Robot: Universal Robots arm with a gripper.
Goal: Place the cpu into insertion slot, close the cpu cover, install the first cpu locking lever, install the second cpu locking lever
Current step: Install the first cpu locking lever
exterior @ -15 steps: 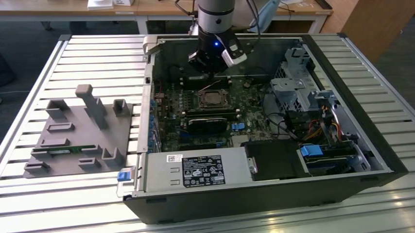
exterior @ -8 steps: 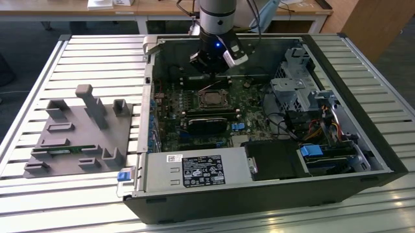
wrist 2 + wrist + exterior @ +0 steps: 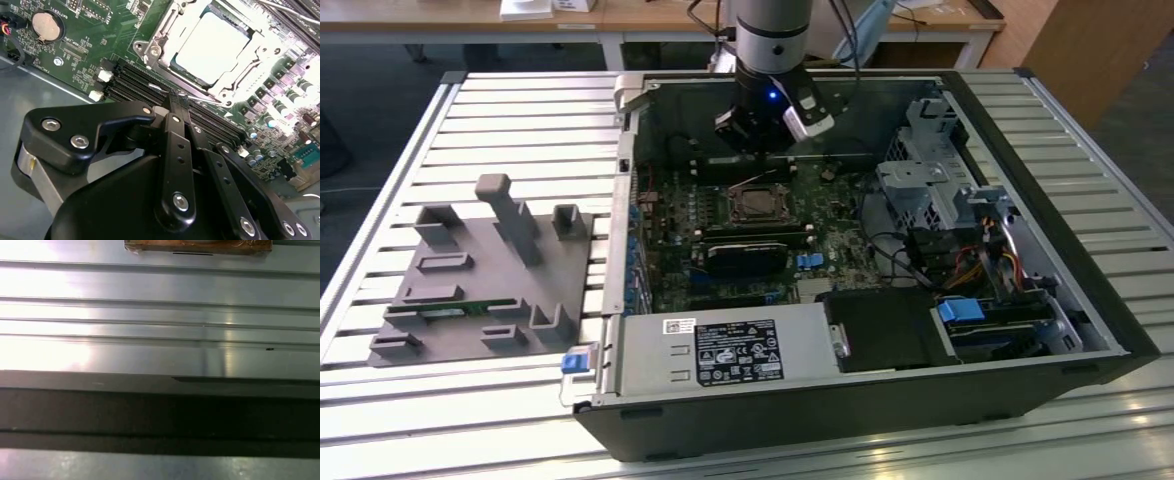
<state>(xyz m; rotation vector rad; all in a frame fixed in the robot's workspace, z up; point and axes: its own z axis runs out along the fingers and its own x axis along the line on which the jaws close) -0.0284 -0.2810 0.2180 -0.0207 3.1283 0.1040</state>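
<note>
Socket: the insertion slot [image 3: 758,205] sits mid-board inside the open computer case [image 3: 1067,300], nearer the far wall, with the memory slots [image 3: 150,85] just beside it on the near side.
Chip: the cpu [image 3: 212,42] lies seated in the slot, its pale metal top showing square to the rim in the second wrist view.
Cover: the cpu cover [image 3: 165,30] appears lowered, framing the chip; whether it is fully flat is too washed out to tell.
Levers: one thin bright bar stands up off the socket, slanting away from its far edge; the other's latch state cannot be told.
Gripper: the gripper [image 3: 761,130] hangs above the board on the far side of the socket, apart from it.
Jaws: together, the tips meeting with nothing between them.
Risk, cover: if the frame rides on a chip corner, pressing a lever would load the chip unevenly.
Risk, slip: a closed tip pushing a springy lever may skate off and strike the memory slots.
Risk, clearance: the case's far wall is near the wrist, so a wide swing could clip it.
Worktop: the slatted worktop [image 3: 454,400] carries a grey fixture tray [image 3: 480,280] on the exterior view's left, well apart.
</note>
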